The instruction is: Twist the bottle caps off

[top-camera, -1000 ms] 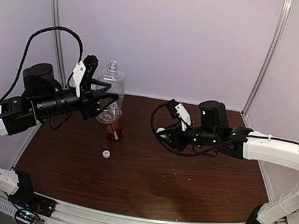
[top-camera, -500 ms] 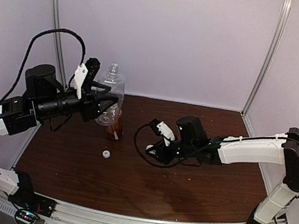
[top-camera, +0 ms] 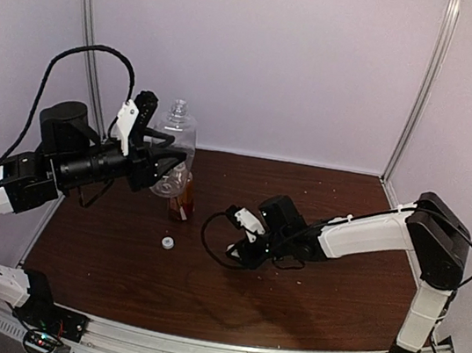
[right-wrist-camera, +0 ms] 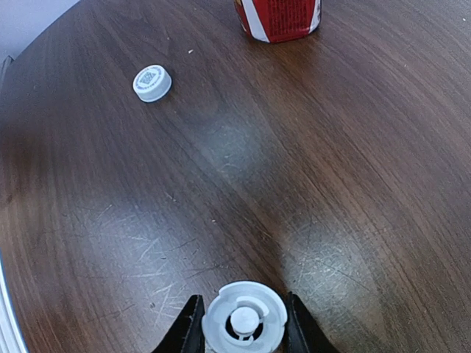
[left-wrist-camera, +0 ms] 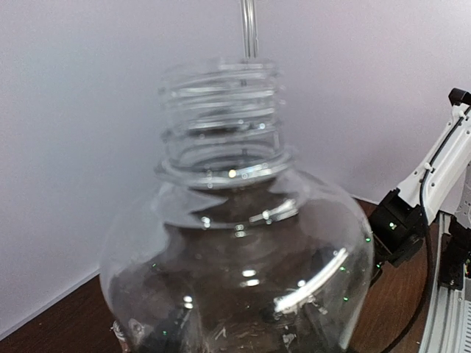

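White cap (right-wrist-camera: 243,321) pinched between right jaws; left jaws clasp clear bottle (left-wrist-camera: 235,243).

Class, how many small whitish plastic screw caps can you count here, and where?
2. One whitish round plastic cap lies loose on the dark wooden table near the red-labelled bottle. The other cap is pinched in the right gripper.

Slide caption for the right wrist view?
Right gripper shut on a round white plastic cap over the dark wooden table; a second small white cap lies near the red-labelled bottle.
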